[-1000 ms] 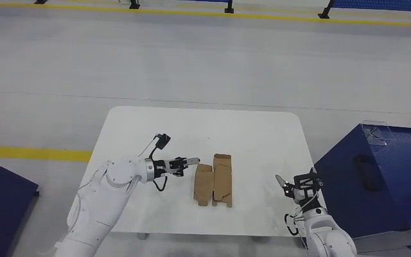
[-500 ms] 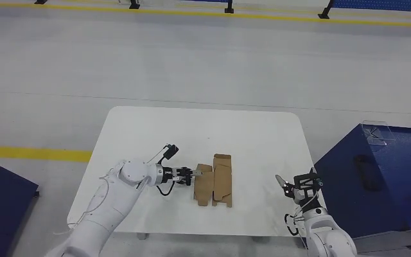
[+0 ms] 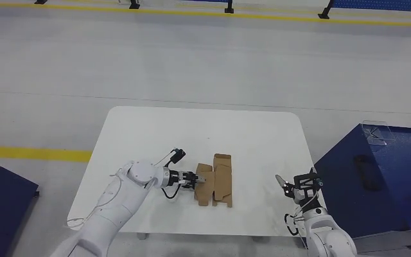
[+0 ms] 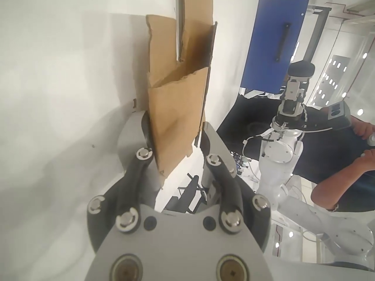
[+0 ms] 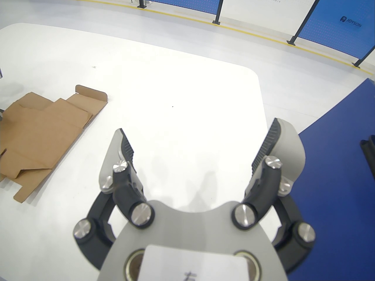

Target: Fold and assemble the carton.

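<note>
The carton (image 4: 178, 112) is cut off at its far end by the left wrist view's edge, and its near flap covers part of one finger (image 4: 131, 138) of the left tool (image 4: 175, 124). The right wrist view's edge also crops it. From above, their contact is too small to judge.
</note>
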Controlling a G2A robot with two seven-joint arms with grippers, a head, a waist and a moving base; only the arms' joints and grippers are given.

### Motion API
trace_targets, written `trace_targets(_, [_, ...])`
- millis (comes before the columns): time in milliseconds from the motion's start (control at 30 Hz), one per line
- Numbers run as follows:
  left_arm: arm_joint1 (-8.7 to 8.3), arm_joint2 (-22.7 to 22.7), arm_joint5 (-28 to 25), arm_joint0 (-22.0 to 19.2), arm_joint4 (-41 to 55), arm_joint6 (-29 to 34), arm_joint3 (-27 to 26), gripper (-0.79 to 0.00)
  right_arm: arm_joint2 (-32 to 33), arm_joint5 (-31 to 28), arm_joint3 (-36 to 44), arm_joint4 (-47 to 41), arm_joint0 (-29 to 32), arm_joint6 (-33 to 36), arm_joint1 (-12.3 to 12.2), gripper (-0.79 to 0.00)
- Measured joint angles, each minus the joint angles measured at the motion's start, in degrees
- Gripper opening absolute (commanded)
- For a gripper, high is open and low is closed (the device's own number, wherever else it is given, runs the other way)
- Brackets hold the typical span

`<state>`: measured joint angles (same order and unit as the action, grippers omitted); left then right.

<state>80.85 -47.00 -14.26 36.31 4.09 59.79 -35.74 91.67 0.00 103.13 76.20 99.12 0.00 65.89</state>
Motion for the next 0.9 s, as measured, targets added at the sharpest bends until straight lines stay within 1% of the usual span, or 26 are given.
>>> trace_targets(167, [0.91, 0.4, -0.8, -0.8, 1.8, 0.4, 2.1, -0.785, 0.0, 0.0, 0.0, 0.0, 0.0, 0.0, 0.0, 0.0])
trace_targets(233, [1.02, -0.1, -2.0, -0.8, 3.3, 1.1, 2.3, -0.785, 0.0, 0.0, 0.0, 0.0, 0.0, 0.0, 0.0, 0.0])
trace_targets(333, [0.36, -2.5, -4.9, -0.7, 7.8, 5.4, 1.7, -0.785, 0.0, 0.0, 0.0, 0.0, 0.0, 0.0, 0.0, 0.0])
trace_targets(433, [-1.31, -6.4, -7.6, 0.4, 12.4, 10.4, -1.7, -0.785, 0.0, 0.0, 0.0, 0.0, 0.0, 0.0, 0.0, 0.0])
trace_targets(533, [-3.92, -12.0, -9.2, 3.7, 15.9, 14.7, -9.0, -0.785, 0.0, 0.0, 0.0, 0.0, 0.0, 0.0, 0.0, 0.0])
trace_targets(567, [-5.09, -14.6, -9.0, 5.8, 16.8, 16.0, -13.3, -0.785, 0.0, 0.0, 0.0, 0.0, 0.0, 0.0, 0.0, 0.0])
trace_targets(633, [-6.87, -18.8, -8.2, 10.0, 16.9, 16.4, -20.9, -0.785, 0.0, 0.0, 0.0, 0.0, 0.0, 0.0, 0.0, 0.0])
trace_targets(667, [-8.03, -21.8, -7.4, 13.4, 15.6, 15.1, -26.7, -0.785, 0.0, 0.0, 0.0, 0.0, 0.0, 0.0, 0.0, 0.0])
trace_targets(733, [-9.49, -26.1, -6.3, 18.9, 12.6, 12.1, -35.7, -0.785, 0.0, 0.0, 0.0, 0.0, 0.0, 0.0, 0.0, 0.0])
trace_targets(767, [-10.23, -28.5, -6.1, 22.9, 10.7, 10.5, -41.6, -0.785, 0.0, 0.0, 0.0, 0.0, 0.0, 0.0, 0.0, 0.0])
trace_targets(867, [-11.44, -32.6, -6.0, 31.1, 7.1, 9.1, -53.1, -0.785, 0.0, 0.0, 0.0, 0.0, 0.0, 0.0, 0.0, 0.0])
trace_targets(900, [-11.68, -33.4, -6.1, 33.0, 6.5, 8.9, -55.5, -0.785, 0.0, 0.0, 0.0, 0.0, 0.0, 0.0, 0.0, 0.0])
